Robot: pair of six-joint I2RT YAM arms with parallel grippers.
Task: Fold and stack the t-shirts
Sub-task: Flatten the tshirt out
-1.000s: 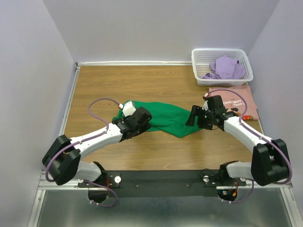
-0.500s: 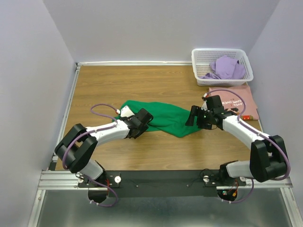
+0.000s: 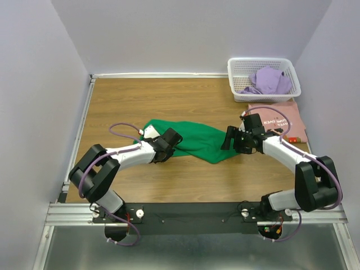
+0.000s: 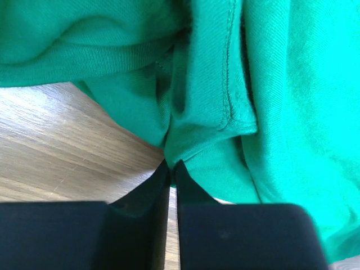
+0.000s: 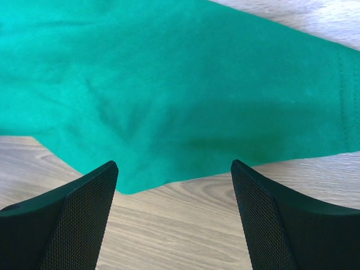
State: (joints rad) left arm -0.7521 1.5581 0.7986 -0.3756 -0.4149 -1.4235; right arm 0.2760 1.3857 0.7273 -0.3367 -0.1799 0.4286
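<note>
Three shirts, one of each colour: my left claw (image 4: 171,169) pinches the green t-shirt (image 3: 197,140) (at a hem fold), my right claw (image 5: 173,166) gapes wide over it. The pink t-shirt (image 3: 284,121) lies flat, the lavender t-shirt (image 3: 270,80) sits in the single basket (image 3: 261,61).

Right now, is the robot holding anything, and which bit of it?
The left gripper pinches the green shirt by a fold near a stitched hem at its left end. The right gripper hangs open over the shirt, holding nothing.

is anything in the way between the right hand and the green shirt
Nothing visible. The right hand is open at the edge of the green shirt, with its fingertips already over the cloth. The left hand is shut on the shirt's other end.
</note>
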